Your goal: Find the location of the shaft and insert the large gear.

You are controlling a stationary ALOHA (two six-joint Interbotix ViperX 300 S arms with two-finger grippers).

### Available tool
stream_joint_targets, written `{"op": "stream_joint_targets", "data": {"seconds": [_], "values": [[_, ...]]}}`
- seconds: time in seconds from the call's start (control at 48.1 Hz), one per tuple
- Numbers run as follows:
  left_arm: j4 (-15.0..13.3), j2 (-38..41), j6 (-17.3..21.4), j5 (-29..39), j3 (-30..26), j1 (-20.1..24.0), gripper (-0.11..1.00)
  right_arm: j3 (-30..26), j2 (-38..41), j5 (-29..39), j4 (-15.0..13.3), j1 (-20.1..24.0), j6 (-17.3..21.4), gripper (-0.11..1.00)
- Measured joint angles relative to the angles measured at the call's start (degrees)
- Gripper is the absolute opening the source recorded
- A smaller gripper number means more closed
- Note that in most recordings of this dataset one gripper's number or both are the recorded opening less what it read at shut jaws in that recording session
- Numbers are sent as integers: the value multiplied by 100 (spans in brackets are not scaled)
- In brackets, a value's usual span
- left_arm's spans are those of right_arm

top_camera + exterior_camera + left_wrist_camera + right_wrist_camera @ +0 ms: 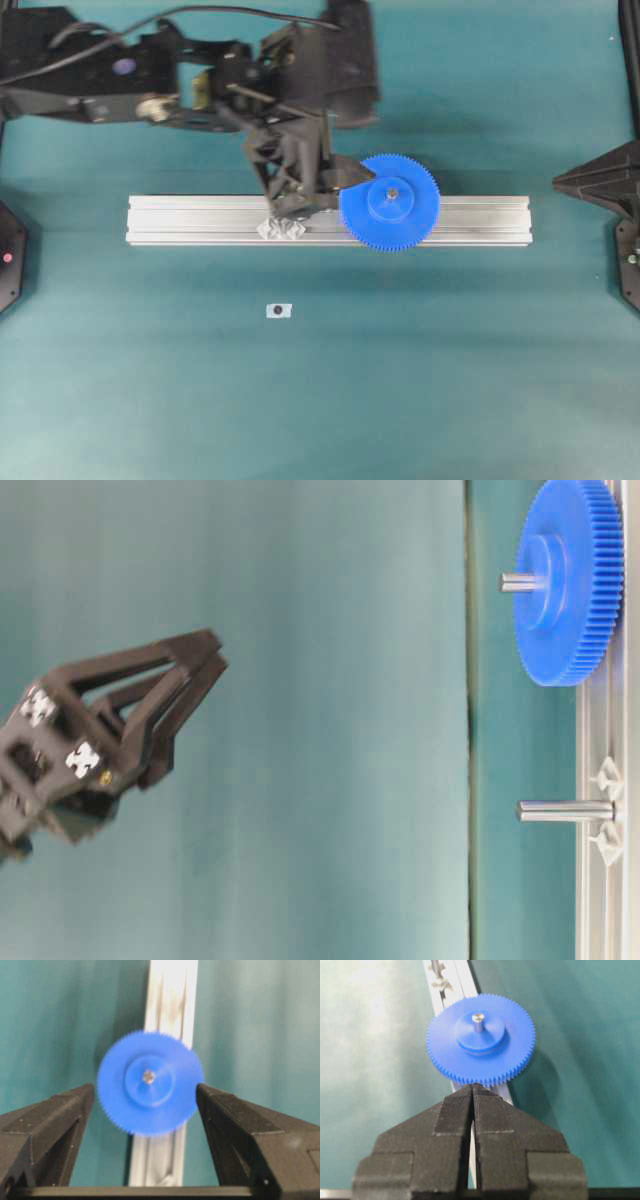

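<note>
The large gear (389, 202) sits flat on the aluminium rail (480, 220), threaded over the shaft (478, 1021) whose tip shows through its hub; insertion looks complete, left tool (145, 1110) apart and empty above the gear, right tool (472, 1105) together.

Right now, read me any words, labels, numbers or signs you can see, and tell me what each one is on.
No readable words or numbers in any view.
Left hand: small black-and-white patterned squares, a pattern and not text.
White tag on the mat: a dark dot only, no writing visible.
Large gear, rail, bare shaft: no markings visible.
</note>
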Motion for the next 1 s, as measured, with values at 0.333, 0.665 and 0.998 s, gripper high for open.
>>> {"op": "stream_joint_targets", "data": {"seconds": [0.333, 0.665, 0.998], "values": [[0, -483, -281, -1301, 1099, -70, 83, 0, 0, -9, 0, 0, 185, 3], [-9, -554, -308, -2101, 1644, -211, 83, 0, 0, -9, 0, 0, 185, 3], [0, -747, -264, -2373, 2030, -211, 83, 0, 0, -18, 0, 62, 185, 3]]}}
